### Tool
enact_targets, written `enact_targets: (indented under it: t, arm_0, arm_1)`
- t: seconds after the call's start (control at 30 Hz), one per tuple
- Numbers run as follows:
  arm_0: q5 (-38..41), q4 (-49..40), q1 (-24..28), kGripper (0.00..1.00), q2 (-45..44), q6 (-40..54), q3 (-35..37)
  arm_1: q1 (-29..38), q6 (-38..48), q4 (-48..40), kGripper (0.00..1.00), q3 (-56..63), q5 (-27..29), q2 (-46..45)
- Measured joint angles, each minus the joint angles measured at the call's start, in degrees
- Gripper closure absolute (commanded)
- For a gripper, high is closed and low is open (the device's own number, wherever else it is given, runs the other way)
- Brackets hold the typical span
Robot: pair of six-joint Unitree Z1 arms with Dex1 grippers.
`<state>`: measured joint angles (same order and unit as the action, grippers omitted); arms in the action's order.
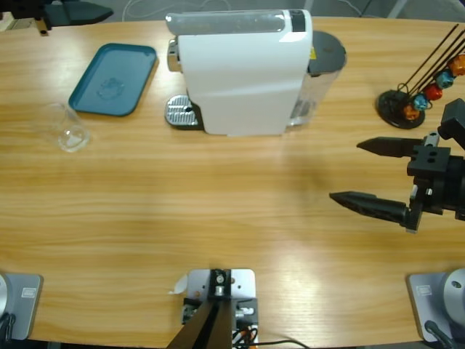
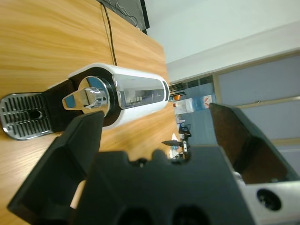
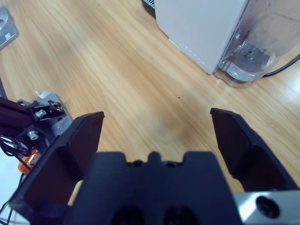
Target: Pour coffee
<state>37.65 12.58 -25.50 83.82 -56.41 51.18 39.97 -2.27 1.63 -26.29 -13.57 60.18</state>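
Task barely begun: clear glass cup (image 1: pixel 67 131) sits empty-looking (coffee not visible) at table's far left, beside teal plastic tray (image 1: pixel 115 78).

Right gripper (image 1: pixel 354 173) wide open, holding nothing; left gripper (image 2: pixel 154 136) likewise, facing glossy white coffee machine (image 2: pixel 123 93).

You fetch cup next; ribbed metal drip tray (image 1: pixel 180 113) awaits.

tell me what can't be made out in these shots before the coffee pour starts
- Glass cup, high view: too faint to tell whether it holds any coffee.
- Left claw: the high view doesn't show all of it.
- Right arm behind the right claw: cut off by the high view's edge.
- Coffee machine, right wrist view: top cropped.
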Motion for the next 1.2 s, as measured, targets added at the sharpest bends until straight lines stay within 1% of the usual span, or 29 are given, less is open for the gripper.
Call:
enact_targets:
  t: [0.17, 0.33, 0.5, 0.6, 0.67, 0.7, 0.77, 0.83, 1.17, 1.2]
  arm_0:
    - [6.9, 7.0, 0.0, 0.036, 4.9, -4.4, -1.0]
    - [9.3, 13.3, -0.7, 0.036, 8.4, -6.7, -2.0]
    - [10.1, 16.4, -0.7, 0.038, 10.8, -7.5, -2.1]
    - [10.1, 17.7, -0.7, 0.098, 11.8, -7.6, -2.1]
    - [10.1, 18.3, -0.7, 0.155, 12.2, -7.6, -2.2]
    - [10.1, 18.5, -0.7, 0.165, 12.3, -7.6, -2.4]
    - [10.1, 18.7, -0.6, 0.24, 12.3, -7.6, -2.5]
    - [10.1, 18.8, -0.5, 0.271, 12.4, -7.6, -2.5]
    - [10.2, 21.2, -0.4, 0.271, 15.1, -7.9, -2.5]
    - [10.2, 21.3, -0.4, 0.298, 15.3, -7.9, -2.6]
  arm_1:
    - [0.0, 0.0, 0.0, 0.0, 0.0, 0.0, 0.0]
    - [0.0, 0.0, 0.0, 0.0, 0.0, 0.0, -0.1]
    - [0.0, 0.0, 0.0, 0.0, 0.0, 0.0, -0.2]
    - [0.0, 0.0, 0.0, 0.0, 0.0, 0.0, -0.2]
    - [0.0, 0.0, 0.0, 0.0, 0.0, 0.0, -0.2]
    - [0.0, 0.0, 0.0, 0.0, 0.0, 0.0, -0.2]
    - [0.0, 0.0, 0.0, 0.0, 0.0, 0.0, -0.2]
    - [0.0, 0.0, 0.0, 0.0, 0.0, 0.0, -0.2]
    - [0.0, 0.0, 0.0, 0.0, 0.0, 0.0, -0.3]
    - [0.0, 0.0, 0.0, 0.0, 0.0, 0.0, -0.3]
